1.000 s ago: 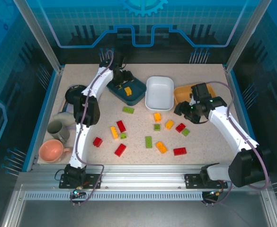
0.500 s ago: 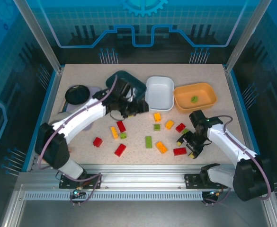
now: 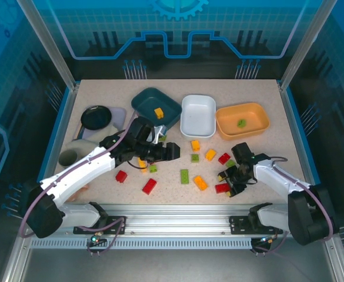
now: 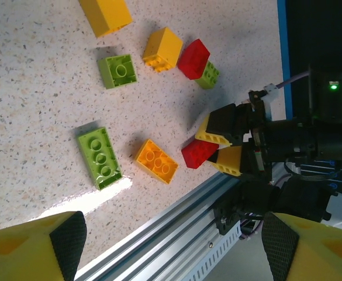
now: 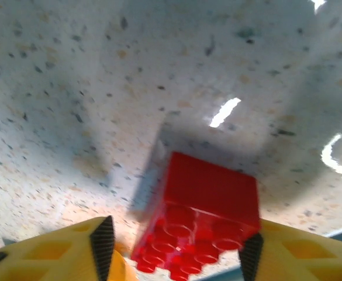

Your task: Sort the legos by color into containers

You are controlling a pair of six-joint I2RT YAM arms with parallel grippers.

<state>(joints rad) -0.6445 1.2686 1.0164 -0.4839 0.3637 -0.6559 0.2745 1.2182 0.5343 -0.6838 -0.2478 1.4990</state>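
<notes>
Red lego (image 5: pixel 200 205) blurred, studded end apparently cropped by bottom edge.

From above, the speckled table (image 3: pixel 236 91) is brightly and evenly lit around the red lego (image 3: pixel 222 188), with short, soft shadows. The left wrist picture is sharp, with a white glare patch left of that lego (low on the table). In the right wrist picture the lego is close and blurred. Glare streaks lie above and right of it, and a grey shadow lies to its left.
</notes>
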